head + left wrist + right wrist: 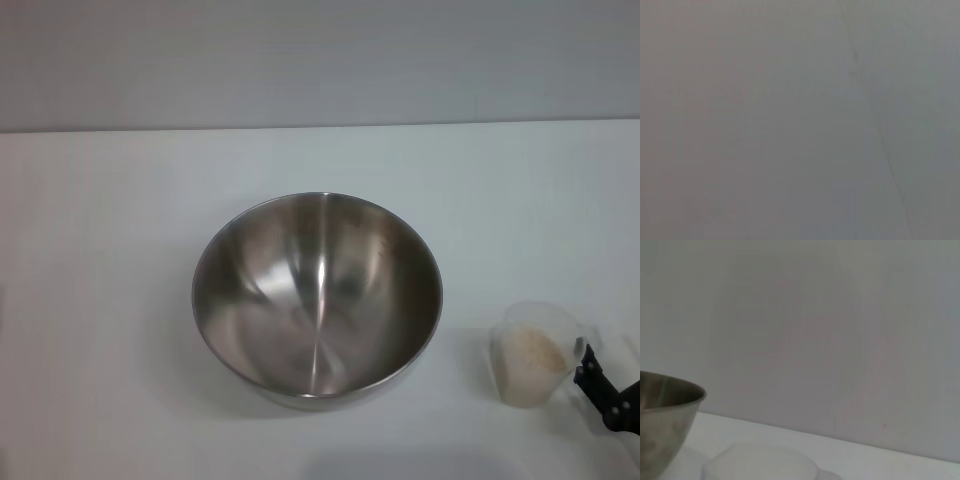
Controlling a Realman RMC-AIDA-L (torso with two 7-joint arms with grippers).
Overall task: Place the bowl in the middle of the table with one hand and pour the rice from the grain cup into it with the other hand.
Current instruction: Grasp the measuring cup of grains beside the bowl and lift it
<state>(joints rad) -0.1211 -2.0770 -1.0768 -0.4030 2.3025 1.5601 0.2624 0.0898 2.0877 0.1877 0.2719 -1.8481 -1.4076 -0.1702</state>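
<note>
On the tabletop [100,300]: bowl [317,298] upright, empty, about mid-surface; I count the placing as done.
Cup [533,352]: standing to the right of the bowl, apart from it, partly filled with rice [533,352].
Right gripper [600,388]: low right corner of my head view, just beside the cup's rim; whether it is clenched or released I cannot tell.
Left gripper: out of sight; its wrist view shows only blank grey.
Step in hand, my judgement: taking hold of the cup.
Handling note: I would grip the wall below the rim, squeeze gently since thin plastic gives, lift level, tip only once over the bowl.
</note>
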